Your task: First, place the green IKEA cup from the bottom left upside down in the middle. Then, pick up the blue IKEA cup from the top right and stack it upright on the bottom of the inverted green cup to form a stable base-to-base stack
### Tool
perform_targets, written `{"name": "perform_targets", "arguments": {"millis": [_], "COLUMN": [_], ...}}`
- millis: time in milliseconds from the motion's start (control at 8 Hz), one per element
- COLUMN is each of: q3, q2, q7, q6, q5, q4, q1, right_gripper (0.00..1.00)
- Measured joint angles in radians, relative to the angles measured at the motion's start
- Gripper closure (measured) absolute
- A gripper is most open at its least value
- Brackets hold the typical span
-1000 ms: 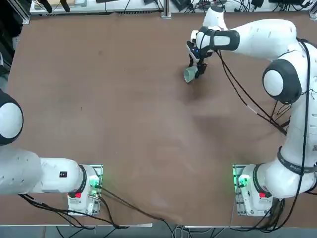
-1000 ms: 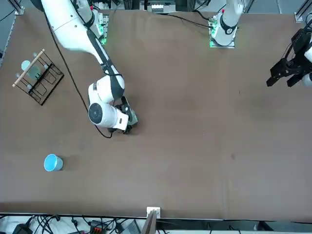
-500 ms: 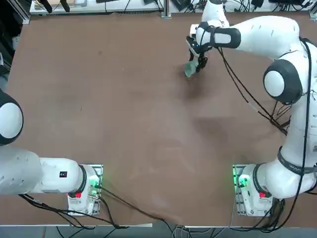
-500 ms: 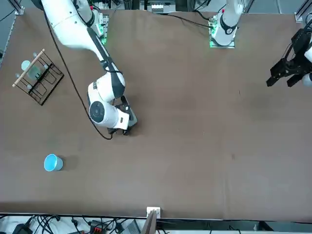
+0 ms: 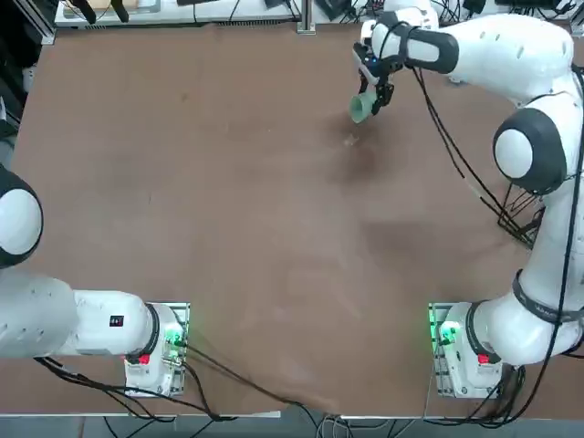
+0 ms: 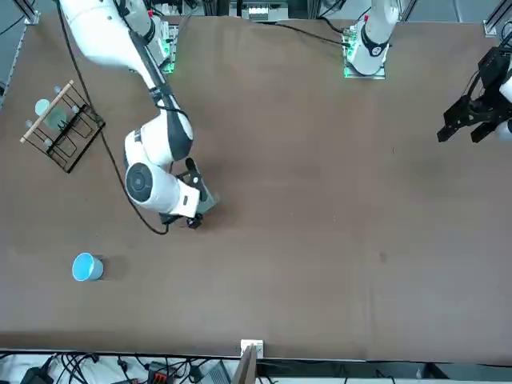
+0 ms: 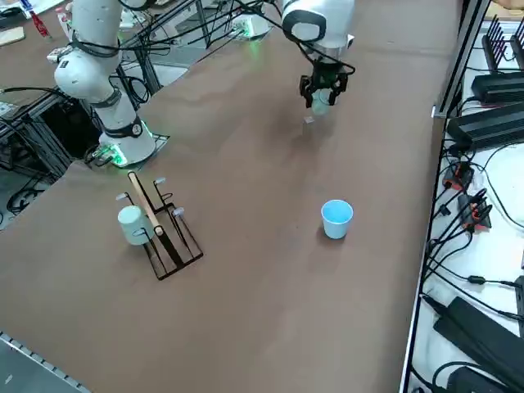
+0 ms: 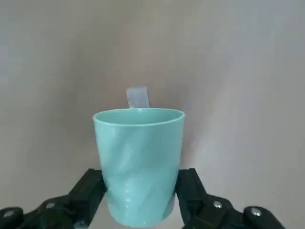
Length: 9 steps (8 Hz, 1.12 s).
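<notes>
**Open table, few obstacles**

My gripper (image 8: 138,200) hangs above the table (image 5: 228,201) with the green cup (image 8: 138,162) clamped between its fingers, so the cup leads wherever I go. From the green cup, the brown surface toward the table's middle lies bare. A small pale tag (image 8: 137,97) lies flat under it. The blue cup (image 7: 336,219) stands well apart near the table edge. The wire rack (image 7: 160,225) with its own cup sits farther off still.

Desk (image 5: 228,210): wide, brown, matte top.
Blue cup (image 7: 336,219): stands upright on the desk, mouth up.
Wire rack (image 7: 162,229): on the desk, well apart from the blue cup.
Small pale tag (image 7: 309,120): flat on the desk.
</notes>
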Motion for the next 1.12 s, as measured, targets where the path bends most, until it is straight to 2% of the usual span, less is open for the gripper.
{"name": "perform_targets", "arguments": {"millis": [375,750,875,1125], "q3": [-0.134,-0.229,-0.249,-0.253], "q2": [-0.024,-0.027,-0.029,-0.03], "q7": [-0.001,0.009,0.041,0.225], "q6": [-0.045,-0.1,-0.133,-0.213], "q5": [-0.034,-0.16,-0.225,-0.425], "q4": [0.001,0.012,0.024,0.042], "q1": [0.034,0.04,0.04,0.052], "right_gripper": [0.14,0.14,0.14,0.14]}}
